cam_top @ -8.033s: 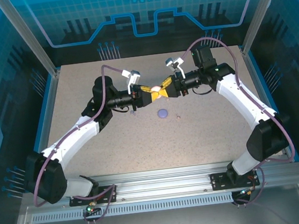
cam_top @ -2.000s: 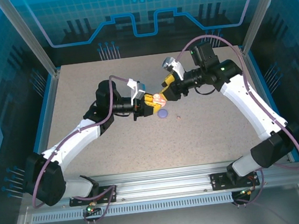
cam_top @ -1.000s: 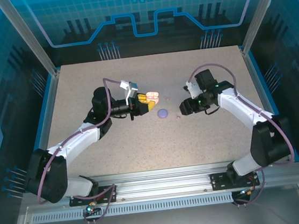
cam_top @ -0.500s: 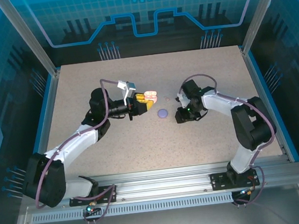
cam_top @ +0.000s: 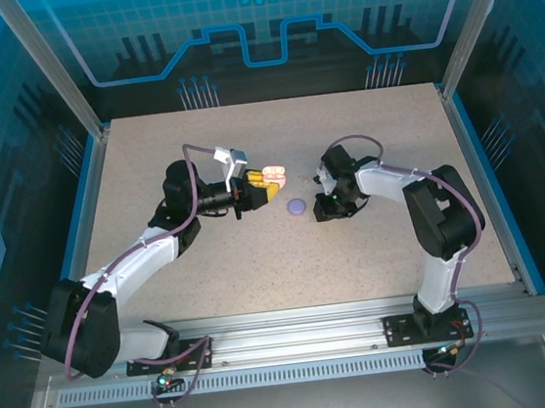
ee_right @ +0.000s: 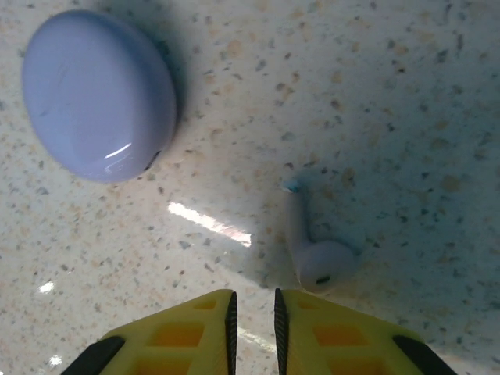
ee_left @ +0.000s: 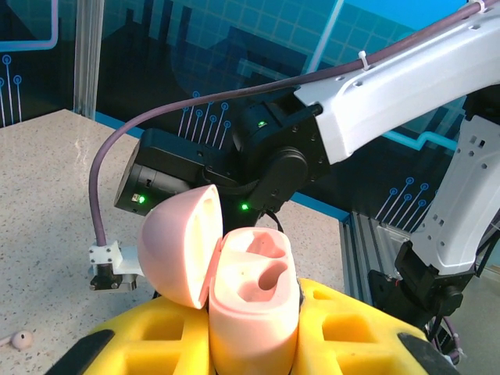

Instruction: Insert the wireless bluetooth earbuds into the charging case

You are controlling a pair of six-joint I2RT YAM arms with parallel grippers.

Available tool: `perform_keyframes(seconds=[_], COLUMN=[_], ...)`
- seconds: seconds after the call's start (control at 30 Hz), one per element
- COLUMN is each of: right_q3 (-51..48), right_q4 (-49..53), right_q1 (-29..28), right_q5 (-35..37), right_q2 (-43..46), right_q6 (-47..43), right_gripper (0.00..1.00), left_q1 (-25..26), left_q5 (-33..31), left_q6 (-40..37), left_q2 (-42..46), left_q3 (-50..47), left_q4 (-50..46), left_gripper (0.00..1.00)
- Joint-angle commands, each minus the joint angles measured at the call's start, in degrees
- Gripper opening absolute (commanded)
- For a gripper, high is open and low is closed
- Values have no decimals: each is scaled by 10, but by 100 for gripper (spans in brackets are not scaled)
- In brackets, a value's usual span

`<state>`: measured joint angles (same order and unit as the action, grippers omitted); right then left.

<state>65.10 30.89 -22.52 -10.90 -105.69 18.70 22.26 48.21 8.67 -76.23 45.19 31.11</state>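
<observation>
- In the right wrist view the right pincer [ee_right: 252,316] is seen drawn almost together. Only a thin slit is left between its yellow tips, and nothing is held in it. The fingers are cut off by the lower edge.
- Just beyond the tips a pale lilac earbud [ee_right: 311,248] is laid flat on the bench [ee_right: 406,94]. Its long axis runs away from the pincer: the bulb is nearest the tips and the stem is pointed away, tilted slightly left.
- Farther off to the left, apart from that earbud, a closed lilac case [ee_right: 98,94] is rested on the bench.
- In the left wrist view the left pincer [ee_left: 254,344] is clamped on an open pink case [ee_left: 254,297], held upright. The base of the case is hidden between the yellow fingers.
- Its lid [ee_left: 180,246] is swung out to the left, and two empty wells are exposed.
- Beyond, at lower left on the bench, a pink earbud [ee_left: 17,339] is seen. It is too small and too close to the edge for its direction to be told.
</observation>
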Motion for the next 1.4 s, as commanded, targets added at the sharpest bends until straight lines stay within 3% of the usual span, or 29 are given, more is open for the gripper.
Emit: perform_keyframes(seconds=[0.0, 0.83, 1.37], right_q3=[22, 126, 166], right_q4=[13, 85, 100], right_q1=[-6, -5, -3], right_q5=[30, 126, 106], right_q2=[-12, -75, -81], right_q6=[16, -12, -42], right_gripper=[22, 22, 29], left_q1=[-5, -7, -9], left_q5=[-3, -4, -4], left_q6=[-17, -25, -24], left_q2=[19, 16, 24], left_q3=[-4, -1, -4], left_q4=[-3, -16, -18], left_gripper=[2, 2, 2])
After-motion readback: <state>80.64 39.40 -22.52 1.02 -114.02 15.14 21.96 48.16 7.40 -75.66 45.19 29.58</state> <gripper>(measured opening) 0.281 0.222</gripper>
